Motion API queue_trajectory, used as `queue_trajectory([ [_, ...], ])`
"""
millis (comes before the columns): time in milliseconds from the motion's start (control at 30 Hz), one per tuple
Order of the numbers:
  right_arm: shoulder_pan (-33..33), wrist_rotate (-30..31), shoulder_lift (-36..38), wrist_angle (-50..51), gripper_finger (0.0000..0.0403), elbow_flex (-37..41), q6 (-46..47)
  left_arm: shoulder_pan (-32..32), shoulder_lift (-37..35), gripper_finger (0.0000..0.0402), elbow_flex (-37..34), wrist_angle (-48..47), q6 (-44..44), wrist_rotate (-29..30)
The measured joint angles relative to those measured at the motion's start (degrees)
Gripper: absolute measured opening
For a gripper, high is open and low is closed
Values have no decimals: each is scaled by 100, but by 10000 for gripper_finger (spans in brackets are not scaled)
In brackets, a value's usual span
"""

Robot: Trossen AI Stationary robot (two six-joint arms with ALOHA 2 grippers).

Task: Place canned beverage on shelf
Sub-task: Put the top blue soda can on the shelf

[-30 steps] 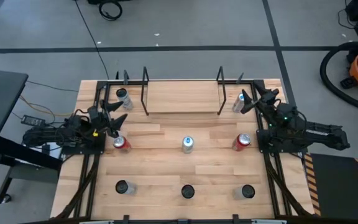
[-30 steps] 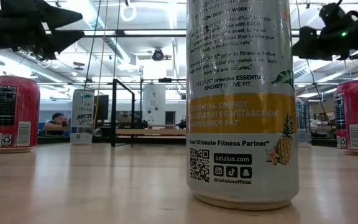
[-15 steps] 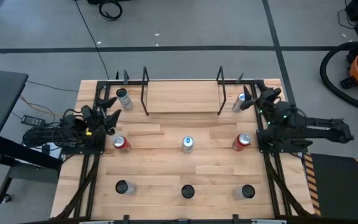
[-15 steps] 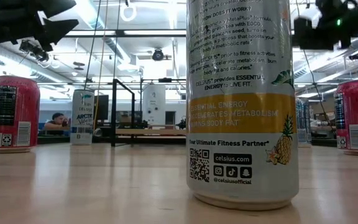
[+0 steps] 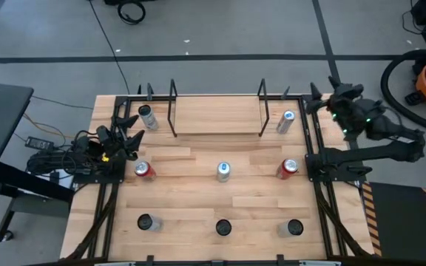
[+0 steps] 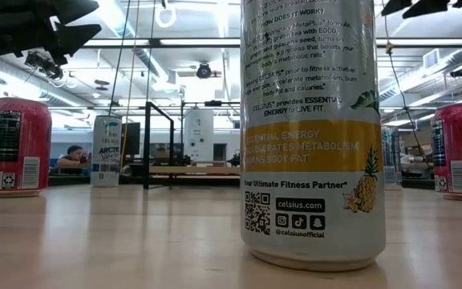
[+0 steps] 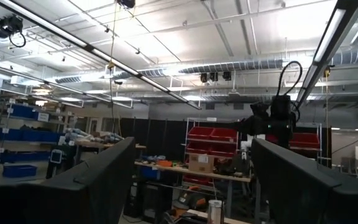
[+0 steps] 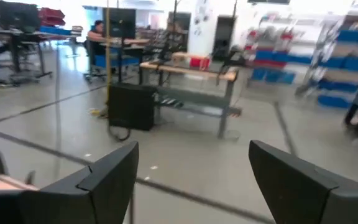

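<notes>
The shelf [image 5: 217, 115], a light wood board between thin black rod frames, stands at the table's far middle with nothing on it. Cans stand upright on the tabletop: a silver one [image 5: 285, 121] right of the shelf, another [image 5: 146, 116] left of it, and two red ones [image 5: 143, 171] [image 5: 288, 168] flanking a blue-topped one [image 5: 222, 171]. My right gripper [image 5: 315, 98] [image 8: 191, 180] is open and raised over the table's far right edge, level, clear of the silver can. My left gripper [image 5: 129, 134] [image 7: 191, 186] is open at the left edge, tipped upward, with nothing between its fingers.
Three dark-topped cans [image 5: 146, 222] [image 5: 222, 227] [image 5: 294, 227] stand in a row near the front edge; the middle one [image 6: 311, 128] fills the low view. Black frame rails [image 5: 320, 199] run along both table sides. Bare board lies between the can rows.
My right gripper has risen from beside the far-right silver can and swung out toward the table's right edge, still open; the can has stayed where it was. My left gripper has tipped upward a little.
</notes>
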State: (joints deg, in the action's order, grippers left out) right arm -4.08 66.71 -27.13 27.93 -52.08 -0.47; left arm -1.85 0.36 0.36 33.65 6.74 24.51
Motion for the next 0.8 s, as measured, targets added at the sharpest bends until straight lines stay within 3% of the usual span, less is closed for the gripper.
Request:
queue_trajectory([
  [133,-29,-477,-47,1679,313,-442,1408,0,0,321,0,0,-2,0],
  [300,-168,-1428,-51,3247,313,-337,3287,0,0,321,0,-2,-4,-2],
  [500,-373,-2168,-60,3487,313,94,4505,0,0,321,0,88,-9,-2],
  [800,-847,-2780,-623,3476,313,239,5150,-1,0,321,0,395,-4,4],
])
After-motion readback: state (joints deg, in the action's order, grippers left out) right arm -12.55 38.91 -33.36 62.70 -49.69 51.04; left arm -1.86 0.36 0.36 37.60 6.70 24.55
